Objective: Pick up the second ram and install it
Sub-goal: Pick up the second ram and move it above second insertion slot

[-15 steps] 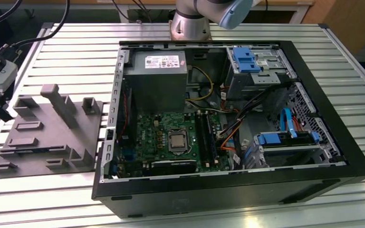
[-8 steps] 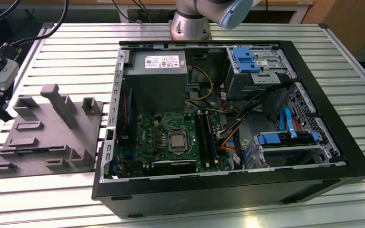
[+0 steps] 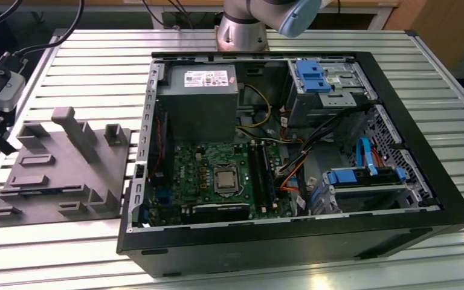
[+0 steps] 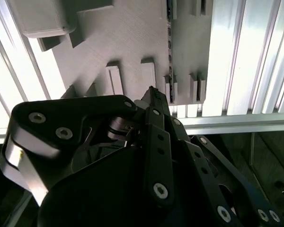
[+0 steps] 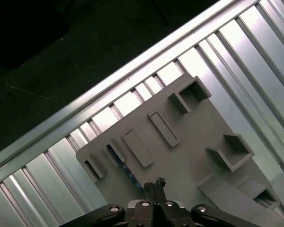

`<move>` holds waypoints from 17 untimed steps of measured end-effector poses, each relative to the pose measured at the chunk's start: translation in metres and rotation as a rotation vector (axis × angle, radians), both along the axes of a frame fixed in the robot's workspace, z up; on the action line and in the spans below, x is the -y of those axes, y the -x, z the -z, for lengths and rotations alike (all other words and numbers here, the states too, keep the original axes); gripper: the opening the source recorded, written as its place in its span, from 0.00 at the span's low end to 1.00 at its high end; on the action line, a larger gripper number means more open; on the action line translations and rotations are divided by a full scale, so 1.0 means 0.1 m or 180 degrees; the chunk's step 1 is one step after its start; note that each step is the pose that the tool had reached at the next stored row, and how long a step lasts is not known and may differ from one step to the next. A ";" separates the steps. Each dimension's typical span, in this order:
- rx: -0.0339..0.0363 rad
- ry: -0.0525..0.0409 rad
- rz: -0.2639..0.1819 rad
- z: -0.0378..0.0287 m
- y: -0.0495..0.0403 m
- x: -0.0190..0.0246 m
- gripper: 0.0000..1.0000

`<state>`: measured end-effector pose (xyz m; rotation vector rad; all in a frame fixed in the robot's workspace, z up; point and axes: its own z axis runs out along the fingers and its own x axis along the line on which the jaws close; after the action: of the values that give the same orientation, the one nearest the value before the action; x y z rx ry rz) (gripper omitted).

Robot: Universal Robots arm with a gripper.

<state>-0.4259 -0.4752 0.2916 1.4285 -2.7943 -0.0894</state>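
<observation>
Second ram (image 4: 169, 47) on edge in tray (image 4: 128, 42) slot, just ahead of gripper (image 4: 151, 91) | fingers closed together, empty | likely needs: spread wide, centre on stick's long edges, descend square.

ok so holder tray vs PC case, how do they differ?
Colour: the holder tray is plain grey, the PC case black. Shape: the tray is a low plate with raised blocks; the case is a deep open box. Contents: the tray carries the second ram, a thin dark stick; the case holds a motherboard, power supply and cables. Both lie on the slatted metal table.
</observation>
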 end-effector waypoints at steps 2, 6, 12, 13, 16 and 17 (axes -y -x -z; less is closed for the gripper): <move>0.0000 0.0000 -0.0053 0.001 0.000 0.000 0.11; 0.0000 0.0000 -0.0144 0.000 0.000 0.000 0.11; 0.0000 0.0000 -0.0280 0.000 0.000 0.000 0.11; 0.0000 0.0000 -0.0303 0.001 0.000 0.000 0.11; 0.0000 0.0000 -0.0371 0.000 0.000 0.000 0.11; 0.0000 0.0000 -0.0393 0.000 0.000 0.000 0.11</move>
<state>-0.4260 -0.4752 0.2916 1.5965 -2.6977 -0.0889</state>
